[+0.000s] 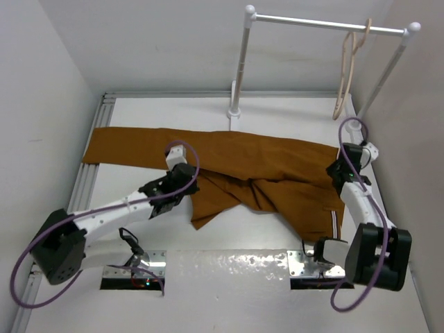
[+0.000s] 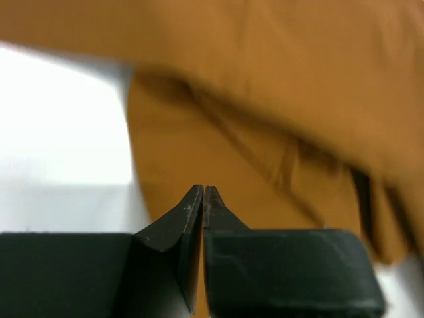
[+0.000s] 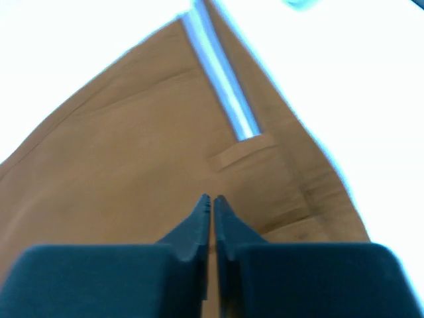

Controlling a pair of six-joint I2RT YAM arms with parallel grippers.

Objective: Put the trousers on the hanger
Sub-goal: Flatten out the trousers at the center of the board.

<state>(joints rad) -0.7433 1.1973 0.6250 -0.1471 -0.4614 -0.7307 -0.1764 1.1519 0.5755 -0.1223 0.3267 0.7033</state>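
The rust-brown trousers (image 1: pixel 263 156) lie spread across the table from far left to near right, bunched in a fold at the middle. Their white-striped trim (image 1: pixel 335 223) shows at the near right end. The beige hanger (image 1: pixel 345 76) hangs by its hook on the rail at the back right. My left gripper (image 1: pixel 193 186) is shut with nothing between the jaws, just over the middle fold (image 2: pixel 298 79). My right gripper (image 1: pixel 336 182) is shut and empty, over the trousers' right edge (image 3: pixel 132 152), with the white stripe (image 3: pixel 222 86) ahead of it.
A white tubular clothes rail (image 1: pixel 326 24) with round knobs stands at the back; its left post's foot (image 1: pixel 234 111) is by the trousers' far edge. White walls close in left and right. Bare white table (image 1: pixel 229 277) shows near the arm bases.
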